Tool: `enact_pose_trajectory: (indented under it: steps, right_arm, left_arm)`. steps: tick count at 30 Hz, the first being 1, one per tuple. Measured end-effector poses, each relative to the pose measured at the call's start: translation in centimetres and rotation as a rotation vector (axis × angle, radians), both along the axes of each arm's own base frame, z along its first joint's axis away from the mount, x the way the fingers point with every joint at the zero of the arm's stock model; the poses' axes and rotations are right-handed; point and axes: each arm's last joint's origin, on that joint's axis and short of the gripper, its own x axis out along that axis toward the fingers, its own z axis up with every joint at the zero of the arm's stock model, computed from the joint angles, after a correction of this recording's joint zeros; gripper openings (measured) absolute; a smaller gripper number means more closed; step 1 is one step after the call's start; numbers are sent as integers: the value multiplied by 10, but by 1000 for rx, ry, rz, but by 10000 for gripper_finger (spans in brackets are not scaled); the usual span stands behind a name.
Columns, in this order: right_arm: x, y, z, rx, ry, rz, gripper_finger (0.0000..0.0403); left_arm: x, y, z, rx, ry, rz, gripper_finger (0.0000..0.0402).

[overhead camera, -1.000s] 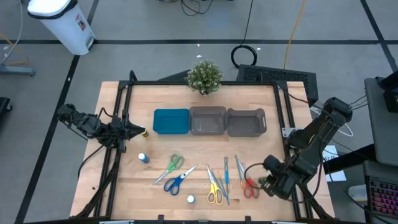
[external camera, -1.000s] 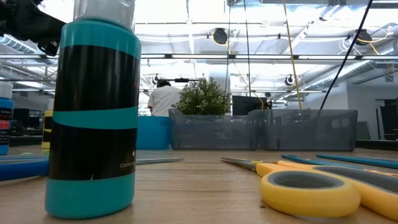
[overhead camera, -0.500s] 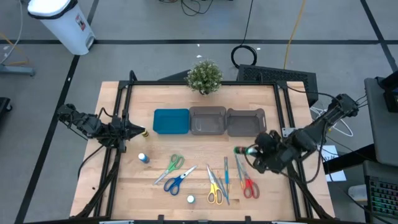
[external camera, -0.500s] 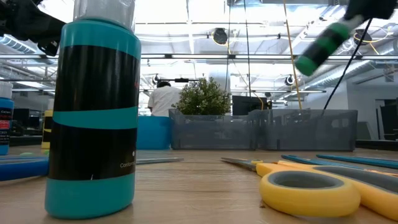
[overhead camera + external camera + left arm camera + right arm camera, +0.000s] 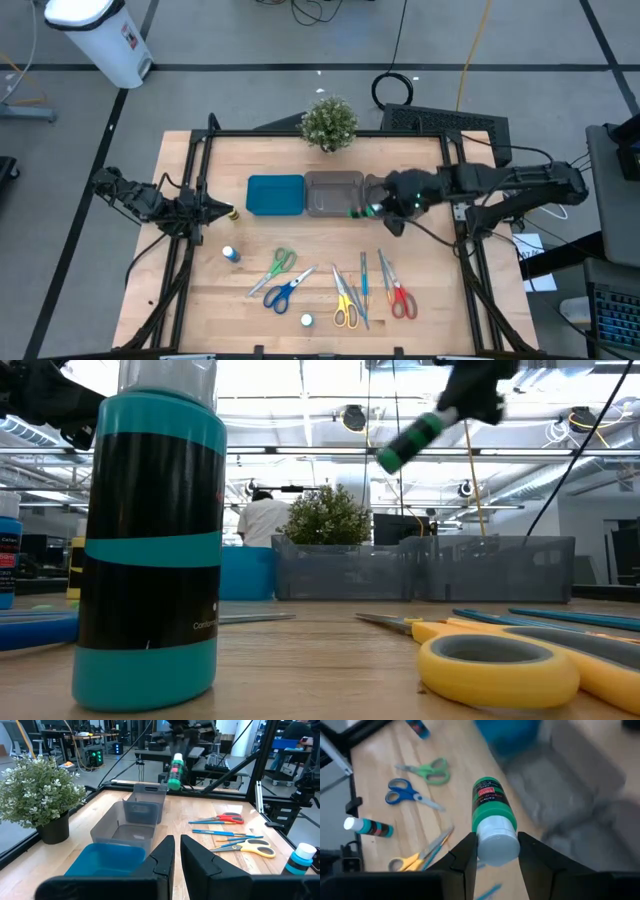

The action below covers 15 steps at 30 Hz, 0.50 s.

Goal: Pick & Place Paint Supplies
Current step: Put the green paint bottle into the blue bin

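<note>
My right gripper [image 5: 378, 208] is shut on a green white-capped bottle [image 5: 356, 211] and hangs above the grey bins [image 5: 364, 195], where the two meet. The low view shows the green bottle [image 5: 408, 440] high in the air. My left gripper [image 5: 220, 211] waits shut at the table's left edge, beside a yellow bottle [image 5: 232, 213]. A blue bottle [image 5: 231, 254] and a teal bottle [image 5: 306, 320] stand on the table. Green [image 5: 280, 262], blue [image 5: 287, 290], yellow [image 5: 345, 300] and red scissors [image 5: 401, 298] lie flat, with blue sticks [image 5: 364, 280] between them. My right gripper pinches the green bottle by its white cap [image 5: 495, 840], one finger [image 5: 466, 854] on each side. The bottle is lifted clear and sticks out past the fingertips, tilted, with its bottom [image 5: 388, 459] slanting down toward the table's left.
A teal tray [image 5: 275, 195] sits left of the grey bins. A potted plant [image 5: 328, 122] stands at the far edge. Black frame rails [image 5: 196, 180] run along the table's left and right sides. Bare wood lies between the bins and the scissors.
My right gripper has risen from the near right corner by the red scissors. It has swung toward the far edge and the left, carrying the green bottle clear of the table to above the grey bins.
</note>
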Motion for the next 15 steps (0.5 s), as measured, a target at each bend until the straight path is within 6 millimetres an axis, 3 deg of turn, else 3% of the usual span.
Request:
enact_pose_trajectory:
  steps: [5, 10, 15]
  right_arm:
    - [6, -3, 7, -160, -98, 178, 105]
    - [14, 13, 10, -285, -197, 331, 105]
    - [25, 36, -9, -398, -438, 454, 105]
  left_arm:
    - [0, 0, 0, 0, 0, 0, 37]
    - [0, 0, 0, 0, 0, 0, 37]
    - [0, 0, 0, 0, 0, 0, 37]
